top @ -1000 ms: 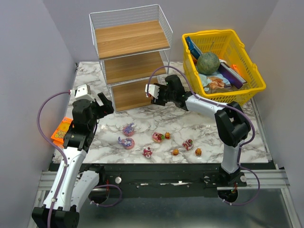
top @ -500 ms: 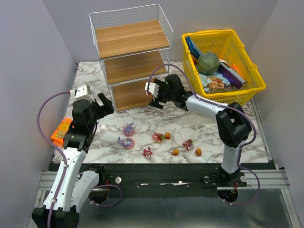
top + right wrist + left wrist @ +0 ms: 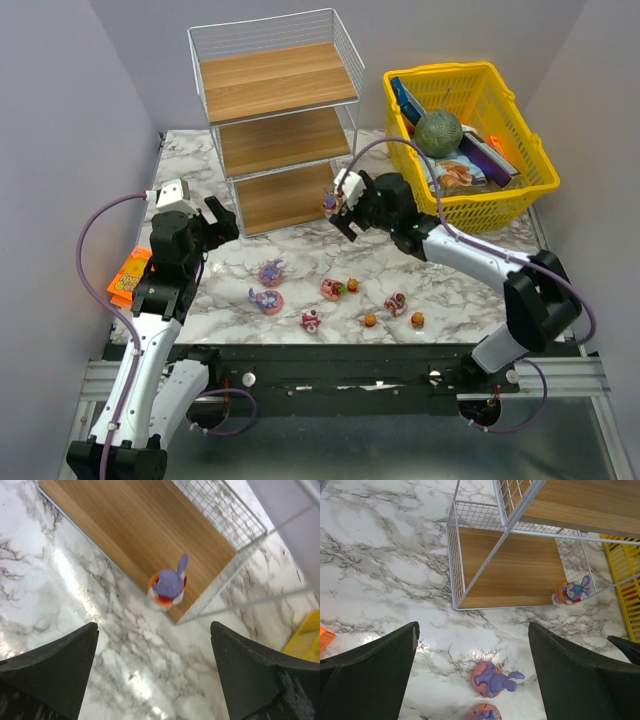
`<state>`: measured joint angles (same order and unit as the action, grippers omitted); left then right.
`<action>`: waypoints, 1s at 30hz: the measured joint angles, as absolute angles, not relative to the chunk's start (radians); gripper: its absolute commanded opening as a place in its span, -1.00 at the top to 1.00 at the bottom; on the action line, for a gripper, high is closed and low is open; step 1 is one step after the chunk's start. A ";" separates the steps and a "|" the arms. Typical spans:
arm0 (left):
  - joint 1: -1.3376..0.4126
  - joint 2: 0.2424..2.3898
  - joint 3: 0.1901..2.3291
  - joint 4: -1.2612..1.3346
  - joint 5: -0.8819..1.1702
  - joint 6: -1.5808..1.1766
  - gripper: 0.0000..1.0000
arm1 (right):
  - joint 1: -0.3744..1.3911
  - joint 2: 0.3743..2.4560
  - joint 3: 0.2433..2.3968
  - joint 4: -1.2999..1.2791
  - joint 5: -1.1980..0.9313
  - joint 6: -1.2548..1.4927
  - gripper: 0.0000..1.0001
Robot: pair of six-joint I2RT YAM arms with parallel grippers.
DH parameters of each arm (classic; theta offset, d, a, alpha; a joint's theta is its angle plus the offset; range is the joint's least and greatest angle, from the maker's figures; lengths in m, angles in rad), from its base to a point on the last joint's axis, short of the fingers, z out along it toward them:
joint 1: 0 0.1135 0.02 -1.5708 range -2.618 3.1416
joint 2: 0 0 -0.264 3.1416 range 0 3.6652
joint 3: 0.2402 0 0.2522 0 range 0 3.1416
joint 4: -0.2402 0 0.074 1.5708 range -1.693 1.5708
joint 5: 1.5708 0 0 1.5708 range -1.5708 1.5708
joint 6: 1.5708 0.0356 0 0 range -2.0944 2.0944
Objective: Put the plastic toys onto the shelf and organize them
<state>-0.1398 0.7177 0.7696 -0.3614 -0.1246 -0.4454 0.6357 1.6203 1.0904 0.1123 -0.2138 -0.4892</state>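
Right gripper (image 3: pixel 153 630) wide, empty, over purple bunny figurine (image 3: pixel 169 586) at the front corner of the shelf (image 3: pixel 125 525), centre frame; left gripper (image 3: pixel 472 630) wide.

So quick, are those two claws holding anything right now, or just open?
Left gripper: open, empty.
Right gripper: open, empty; a purple toy stands free at the shelf edge.

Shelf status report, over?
Left gripper, right gripper open, empty. Purple-eared orange plastic figurine upright at front right corner of bottom wooden board, white wire shelf. Nothing blocking.
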 measured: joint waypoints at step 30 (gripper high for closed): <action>-0.140 0.718 0.768 -0.360 -0.121 -0.424 -0.98 | 0.684 1.710 1.117 0.012 0.004 0.311 0.99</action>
